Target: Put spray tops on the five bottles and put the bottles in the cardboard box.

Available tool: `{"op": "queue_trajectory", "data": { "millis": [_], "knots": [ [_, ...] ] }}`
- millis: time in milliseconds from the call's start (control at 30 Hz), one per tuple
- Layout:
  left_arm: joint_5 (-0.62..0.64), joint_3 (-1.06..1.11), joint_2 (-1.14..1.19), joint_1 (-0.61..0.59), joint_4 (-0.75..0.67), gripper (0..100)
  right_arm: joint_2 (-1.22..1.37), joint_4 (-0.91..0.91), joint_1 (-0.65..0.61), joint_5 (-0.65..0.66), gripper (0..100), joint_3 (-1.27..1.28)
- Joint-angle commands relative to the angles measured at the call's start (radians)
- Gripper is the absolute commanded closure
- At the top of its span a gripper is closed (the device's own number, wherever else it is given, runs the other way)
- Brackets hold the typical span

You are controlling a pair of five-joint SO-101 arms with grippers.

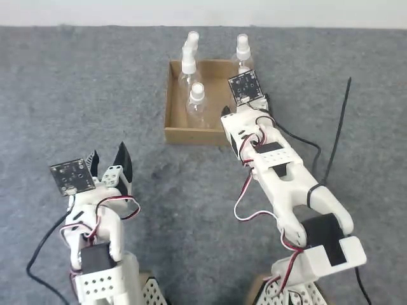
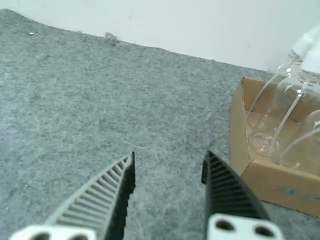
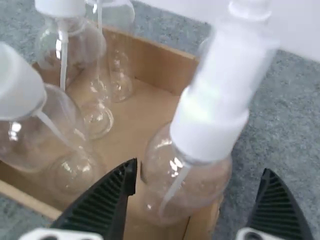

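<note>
Spray-topped bottle [image 3: 196, 172] stands at the right side of the cardboard box [image 1: 172, 101], other bottles [image 1: 197, 105] inside. My right gripper [image 3: 198, 169] brackets it, jaws spread wide (no contact I can see). Left gripper [image 2: 170, 154] gapes empty over grey carpet [image 2: 100, 100], well apart.

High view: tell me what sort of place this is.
Probably a robotics test bench, not a home or shop: a table under grey carpet-like matting, a small white left arm and right arm with bare wiring, and a cardboard box of clear spray bottles.
</note>
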Motion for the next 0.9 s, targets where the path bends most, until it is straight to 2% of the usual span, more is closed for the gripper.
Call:
{"op": "queue_trajectory", "data": {
  "millis": [0, 100, 633, 733, 867],
  "knots": [
    [0.011, -0.010, -0.012, -0.003, -0.031, 79, -0.045, 0.030, 0.007, 0.021, 68.2, -0.075],
    [0.011, -0.010, -0.012, -0.002, -0.031, 79, -0.087, 0.042, 0.012, 0.021, 68.2, -0.064],
    [0.011, -0.010, -0.012, 0.002, -0.034, 79, -0.280, 0.372, 0.002, 0.011, 68.8, -0.054],
    [0.011, -0.010, -0.012, 0.002, -0.034, 79, -0.311, 0.420, 0.002, 0.011, 75.8, -0.054],
    [0.011, -0.010, -0.012, 0.002, -0.034, 79, -0.348, 0.463, 0.002, 0.017, 91.0, -0.054]
  ]
}}
